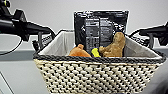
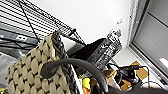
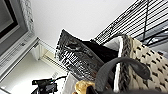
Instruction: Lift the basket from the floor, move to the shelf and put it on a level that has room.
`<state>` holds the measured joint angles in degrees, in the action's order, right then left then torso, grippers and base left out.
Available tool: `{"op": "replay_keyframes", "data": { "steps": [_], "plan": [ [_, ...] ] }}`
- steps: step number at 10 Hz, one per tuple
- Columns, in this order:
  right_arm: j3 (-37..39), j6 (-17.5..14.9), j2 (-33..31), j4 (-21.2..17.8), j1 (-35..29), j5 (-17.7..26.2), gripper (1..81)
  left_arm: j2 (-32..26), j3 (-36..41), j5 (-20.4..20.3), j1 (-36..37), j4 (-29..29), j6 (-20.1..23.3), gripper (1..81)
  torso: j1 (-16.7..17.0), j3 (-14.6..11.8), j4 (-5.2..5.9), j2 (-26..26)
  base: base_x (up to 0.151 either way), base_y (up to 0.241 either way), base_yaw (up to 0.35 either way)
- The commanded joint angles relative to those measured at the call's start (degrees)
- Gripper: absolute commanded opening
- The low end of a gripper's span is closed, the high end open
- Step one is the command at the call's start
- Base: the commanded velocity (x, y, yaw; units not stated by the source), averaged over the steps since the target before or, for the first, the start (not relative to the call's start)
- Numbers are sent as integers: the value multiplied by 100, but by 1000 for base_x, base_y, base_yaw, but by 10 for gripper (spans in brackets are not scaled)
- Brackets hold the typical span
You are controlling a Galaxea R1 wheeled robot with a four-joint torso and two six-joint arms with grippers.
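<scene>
The basket is raised high between both arms, off the floor, with a black packet and plush toys inside. The shelf wires show just beside it in both wrist views. The carry-and-place step seems underway; both pincers are clenched. Next it needs lining up over a free level

Both arms are black, blocky, trailing thin black cables.
</scene>
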<state>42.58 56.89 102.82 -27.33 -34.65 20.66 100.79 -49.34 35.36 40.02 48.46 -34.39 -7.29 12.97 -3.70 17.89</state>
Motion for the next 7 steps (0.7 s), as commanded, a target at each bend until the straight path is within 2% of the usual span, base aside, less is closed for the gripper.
{"op": "replay_keyframes", "data": {
  "steps": [1, 2, 7],
  "plan": [
    [548, 41, 295, -18, -863, -265, 10, 337, -551, -153, 844, 182, 55, 10, 0, 0, 0, 0, 0, 0, 0],
    [653, 41, 373, -44, -925, -256, 10, 450, -690, 5, 906, 225, 55, 10, 0, 0, 0, 0, 0, 0, 0],
    [1417, 41, 848, -158, -1328, 86, 10, 829, -1324, 119, 1099, 278, 55, 10, 0, 0, 0, 0, 0, 0, 0]
  ]
}}
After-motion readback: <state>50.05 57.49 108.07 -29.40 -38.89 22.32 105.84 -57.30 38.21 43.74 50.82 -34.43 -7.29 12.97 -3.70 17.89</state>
